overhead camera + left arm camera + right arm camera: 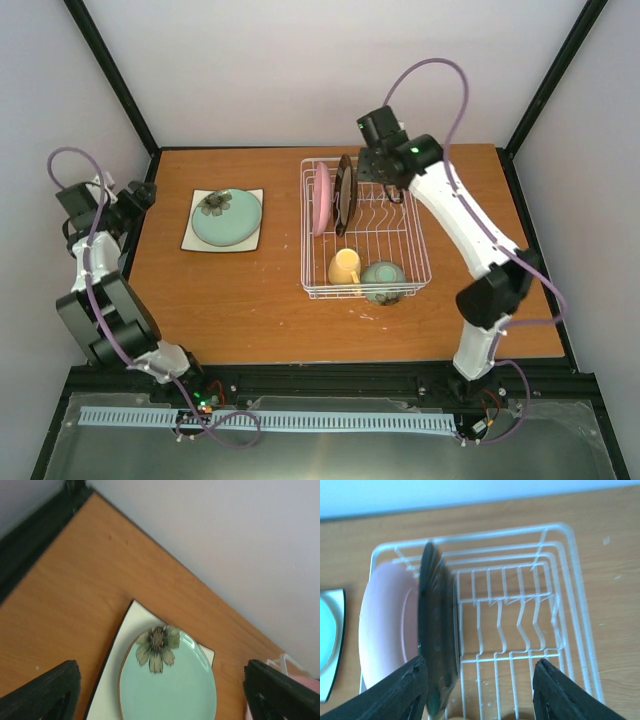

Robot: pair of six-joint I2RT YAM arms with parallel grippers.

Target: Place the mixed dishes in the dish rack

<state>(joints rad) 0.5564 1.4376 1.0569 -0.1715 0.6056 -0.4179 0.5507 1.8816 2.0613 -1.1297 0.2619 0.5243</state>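
The white wire dish rack (415,225) holds a pink plate (321,198) and a dark brown plate (345,193) upright at its far left, and a yellow mug (345,267) and a pale green bowl (384,280) at its near end. My right gripper (385,188) is open above the rack. In the right wrist view (479,695) the dark brown plate (436,625) stands just inside the left finger, with the pink plate (385,625) behind it. The teal flower plate (226,218) lies on the cream square plate (192,240). My left gripper (162,700) is open over the table's left edge.
Black frame posts and grey walls close in the wooden table (260,300) at the back and sides. The rack's tines (510,656) to the right of the dark plate hold nothing. The left arm is folded at the table's left edge (135,195).
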